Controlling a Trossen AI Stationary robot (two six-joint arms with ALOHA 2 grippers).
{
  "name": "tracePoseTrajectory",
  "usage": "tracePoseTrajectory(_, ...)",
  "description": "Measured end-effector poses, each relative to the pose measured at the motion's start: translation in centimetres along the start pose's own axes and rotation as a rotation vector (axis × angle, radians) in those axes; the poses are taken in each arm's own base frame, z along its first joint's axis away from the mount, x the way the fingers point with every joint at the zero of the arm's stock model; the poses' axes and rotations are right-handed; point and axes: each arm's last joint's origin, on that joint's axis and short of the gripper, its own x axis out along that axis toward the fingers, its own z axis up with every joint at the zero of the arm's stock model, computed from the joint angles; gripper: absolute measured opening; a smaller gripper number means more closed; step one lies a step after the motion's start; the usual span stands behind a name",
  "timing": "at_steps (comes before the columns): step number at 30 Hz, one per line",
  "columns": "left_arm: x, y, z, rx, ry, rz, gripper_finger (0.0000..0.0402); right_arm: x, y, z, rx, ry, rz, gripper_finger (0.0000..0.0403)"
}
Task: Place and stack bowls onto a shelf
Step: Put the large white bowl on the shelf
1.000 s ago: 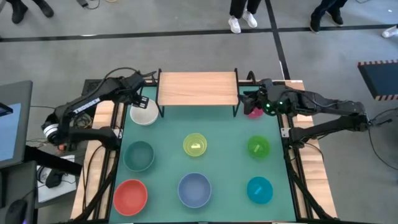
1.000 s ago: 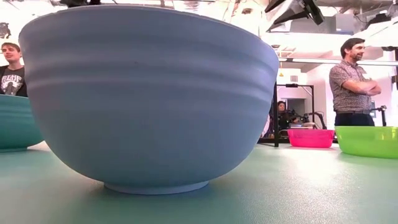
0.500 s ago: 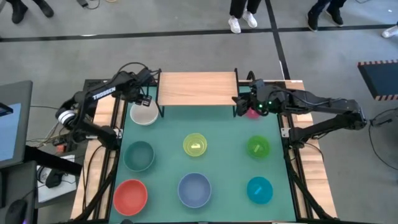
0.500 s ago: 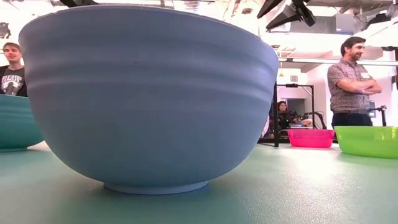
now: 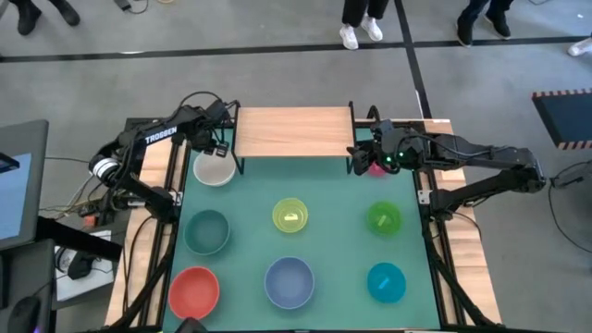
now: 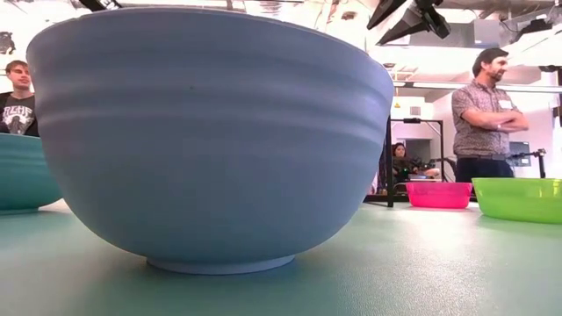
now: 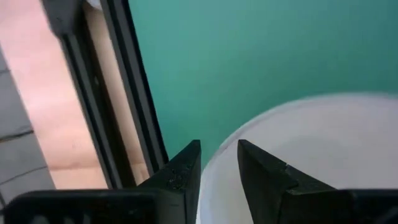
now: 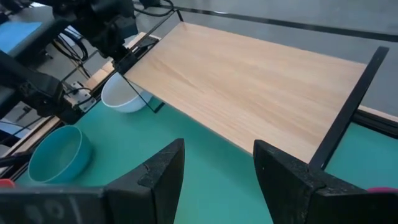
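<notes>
The shelf (image 5: 294, 131), a plank top on black legs, stands at the table's far edge. The white bowl (image 5: 215, 170) sits on the green mat by the shelf's left legs. My left gripper (image 5: 215, 148) points down over the bowl's far rim (image 7: 219, 155), open by a narrow gap, one finger outside the bowl and one inside it. My right gripper (image 5: 359, 157) hangs open above the mat by the shelf's right legs, partly covering the pink bowl (image 5: 378, 167). Its wrist view looks at the shelf top (image 8: 249, 81). My left gripper has the white bowl's rim (image 7: 214, 163) between its fingers, coming from above. I cannot tell whether either finger touches the rim. The bowl rests on the mat.
Other bowls stand upright on the mat: dark teal (image 5: 205, 231), red (image 5: 194, 289), yellow (image 5: 290, 215), periwinkle blue (image 5: 289, 281), green (image 5: 385, 218) and cyan (image 5: 386, 282). People stand in the room beyond the table's far edge.
My left gripper has come down toward the white bowl's far rim, tipping more steeply downward, and its arm has swung toward the shelf. The bowls have not moved.
</notes>
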Motion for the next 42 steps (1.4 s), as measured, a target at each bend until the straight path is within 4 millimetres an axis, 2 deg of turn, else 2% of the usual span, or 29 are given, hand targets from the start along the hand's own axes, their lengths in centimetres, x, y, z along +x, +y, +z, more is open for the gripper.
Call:
tracePoseTrajectory(5, 1.6, 0.0, -1.2, 0.010, 0.046, 0.017, 0.0091, 0.0, 0.0, 0.0, -0.002, 0.003, -0.002, 0.0219)
tracePoseTrajectory(10, 1.9, -0.1, -1.3, 0.001, 0.039, 0.014, 0.0088, 0.0, 0.0, 0.0, -0.007, 0.003, -0.003, 0.0219)
tracePoseTrajectory(18, 1.7, 0.0, -1.3, 0.012, 0.031, 0.003, 0.0016, 0.0, -0.1, -0.1, -0.015, 0.011, -0.011, 0.0217)
tracePoseTrajectory(23, 1.3, 0.1, -1.4, 0.023, 0.019, -0.005, 0.0011, 0.0, -0.3, -0.3, -0.023, 0.033, -0.031, 0.0201)
tracePoseTrajectory(33, -0.8, 1.0, -2.5, 0.026, -0.024, -0.022, 0.0000, 0.2, -0.4, -0.6, -0.039, 0.056, -0.054, 0.0181)
tracePoseTrajectory(42, -4.8, 3.3, -6.4, -0.005, -0.090, 0.045, 0.0001, 1.1, -0.1, -1.1, -0.060, 0.114, -0.046, 0.0172)
